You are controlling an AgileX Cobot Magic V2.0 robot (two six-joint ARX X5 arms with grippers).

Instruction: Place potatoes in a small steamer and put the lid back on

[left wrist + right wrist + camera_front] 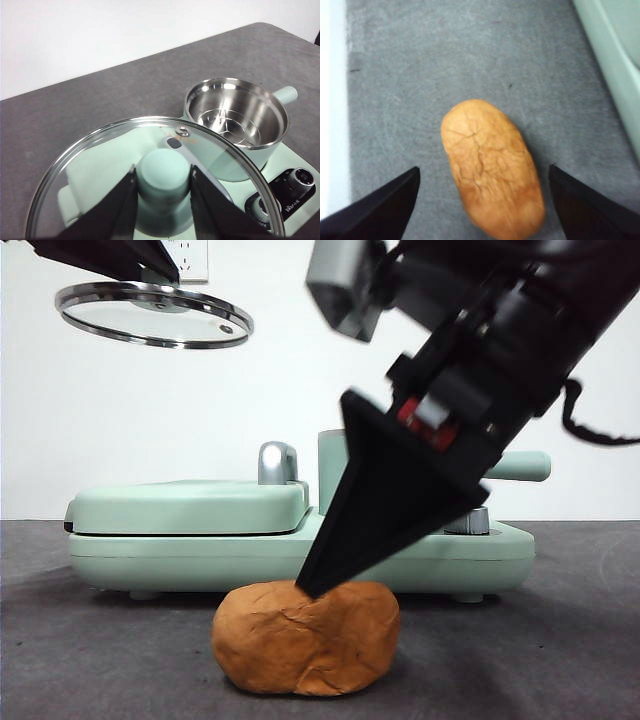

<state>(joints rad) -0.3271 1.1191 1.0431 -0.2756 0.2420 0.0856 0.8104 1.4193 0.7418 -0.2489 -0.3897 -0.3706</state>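
The right gripper (pixel 482 200) hangs over the potato (pixel 491 167) with its jaws spread wide, one on each side of the lump and clear of it; it holds nothing. In the front view the near jaw's tip sits right at the top of the potato (pixel 305 637), and whether it touches cannot be told. The potato lies on the grey worktop (pixel 90 650) close to its front edge, just in front of the green appliance base (pixel 300 558).

The potato lies tilted between the jaws rather than square to them. If they close as they stand, I judge they may catch the rounded, wrinkled skin off-centre, so the lump could roll or squirt out. Pressing down too far could also pin it against the worktop.

The left gripper (pixel 162 192) is clamped on the mint-green knob (pixel 162 175) of the lid (pixel 150 175), holding the glass disc in the air, high above the left part of the worktop in the front view (pixel 152 313). A slack grip on the smooth knob would let the lid tip or drop.

The small steamer (pixel 235 117) stands open on the base, its steel bowl empty, with its stubby handle (pixel 286 93) pointing away. The potato looks narrower than the pot's mouth, so it should clear the rim going in.

Beside the pot lies the flat griddle cover (pixel 190 505) with its chrome handle (pixel 277 462), and two dials (pixel 302 177) sit on the base near the pot. The raised lid is high and to the left of the path to the pot, so the two arms should not crowd each other there.
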